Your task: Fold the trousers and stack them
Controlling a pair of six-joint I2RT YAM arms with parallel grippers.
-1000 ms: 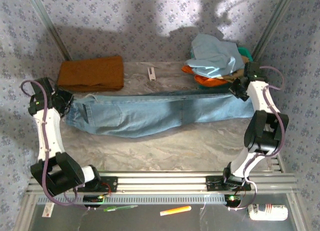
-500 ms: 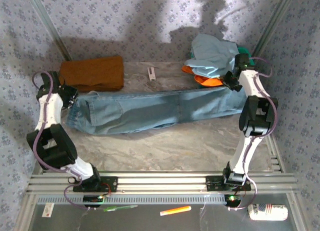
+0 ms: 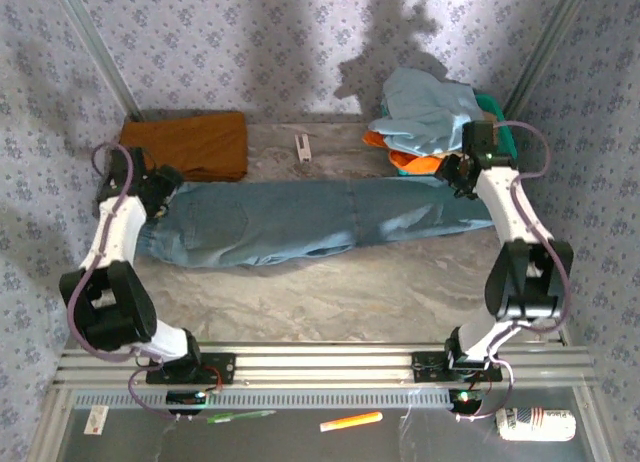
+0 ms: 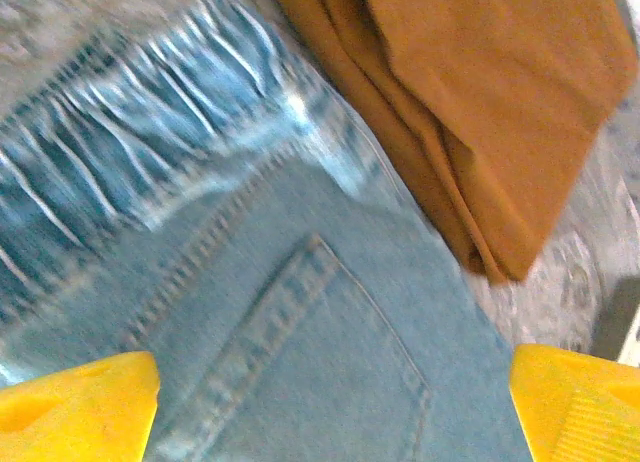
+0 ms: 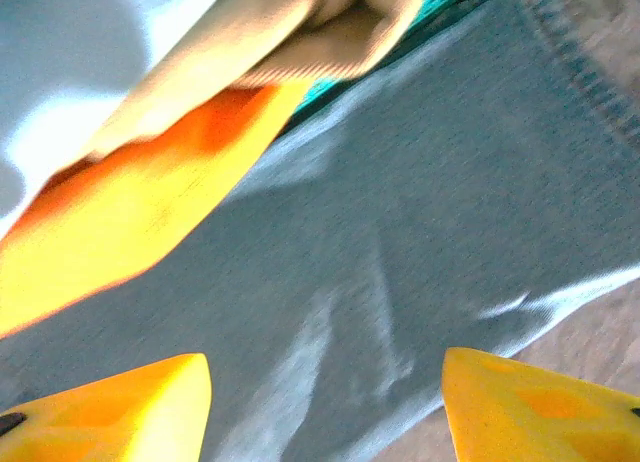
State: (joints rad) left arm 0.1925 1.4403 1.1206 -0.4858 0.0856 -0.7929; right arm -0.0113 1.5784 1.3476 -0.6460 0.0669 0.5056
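Left gripper [image 3: 160,187]: jaws wide apart, holding nothing. It hangs just above the waist end of the trousers [image 3: 300,217]. In the left wrist view the two yellow fingertips [image 4: 80,407] sit at the frame's lower corners. Flat denim lies between them, with the gathered waistband [image 4: 100,152] and a back patch pocket [image 4: 320,352] in sight.

Right gripper [image 3: 455,172]: jaws also apart, empty. It is over the hem end of the trousers, and the right wrist view shows loose denim lying under the gap, not pinched.

Trousers: laid out in one long band across the middle of the table [image 3: 330,292], waist left, hems right. They appear as a single leg's width, so my reading is that the lengthwise fold, leg over leg, is done. Some wrinkles show toward the right end.

Surroundings:
- The mustard-brown folded cloth [image 3: 185,145] sits at the far left, just beside the waist.
- A heap with a pale blue garment [image 3: 425,107] and an orange cloth [image 3: 400,160] sits at the far right, touching or overlapping the hem end.

Progress, as a judgement: roughly the first stage is complete. The crosswise folds to shorten the band are left, then placing the bundle on a stack, probably by the brown cloth. The hem end near the heap may snag neighbouring cloth at the next grasp.
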